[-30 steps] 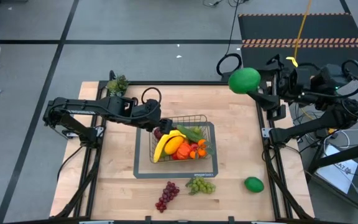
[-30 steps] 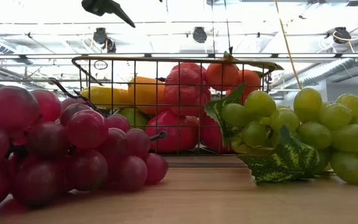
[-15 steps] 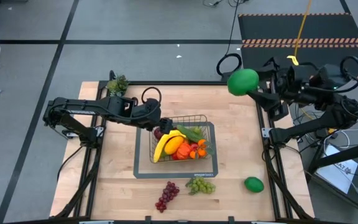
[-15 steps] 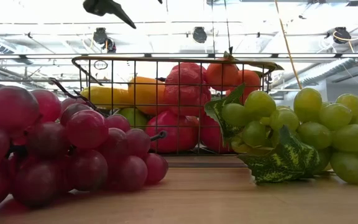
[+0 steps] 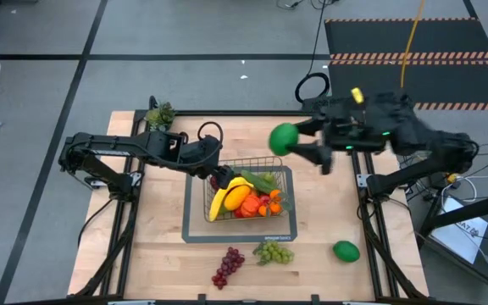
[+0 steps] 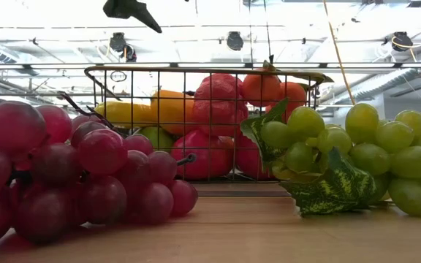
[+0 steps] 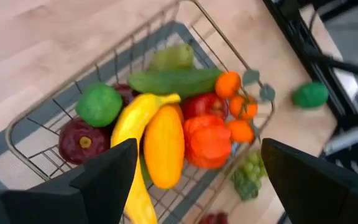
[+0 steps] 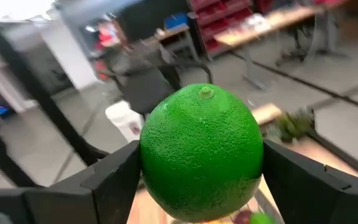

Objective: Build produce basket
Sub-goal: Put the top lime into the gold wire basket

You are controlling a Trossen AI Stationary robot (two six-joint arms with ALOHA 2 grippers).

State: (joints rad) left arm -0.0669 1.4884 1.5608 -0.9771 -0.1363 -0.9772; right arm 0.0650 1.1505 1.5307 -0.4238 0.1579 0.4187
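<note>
The wire basket (image 5: 285,174) sits mid-table on its dark grey base and is piled with produce: banana (image 7: 133,122), yellow-orange fruit (image 7: 164,147), red fruits, cucumber (image 7: 174,81), pear, oranges and a green ball (image 7: 98,104). My left gripper (image 5: 216,175) hovers open over the basket's far left corner, touching nothing. It also shows at the top of the low view (image 6: 130,10). My right gripper (image 5: 295,142) is in the air above the table's far side, just right of the basket. It is shut on a green ball (image 5: 284,138). My right gripper pinches the green ball (image 8: 201,149) between its two fingers (image 8: 114,180), one on each side of it. The fingers come roughly level from the table's right. The ball is lifted clear, its stem dimple (image 8: 205,93) on the side facing the wrist camera.
Red grapes (image 5: 229,265), green grapes (image 5: 274,252) and another green ball (image 5: 346,251) lie on the table near its near edge. A small leafy green thing (image 5: 160,113) sits at the far left corner. Bare wood lies left and right of the basket.
My right arm has swung from beyond the table's far right corner toward the left, carrying the green ball in over the table toward the basket. The ball stays in its fingers.
</note>
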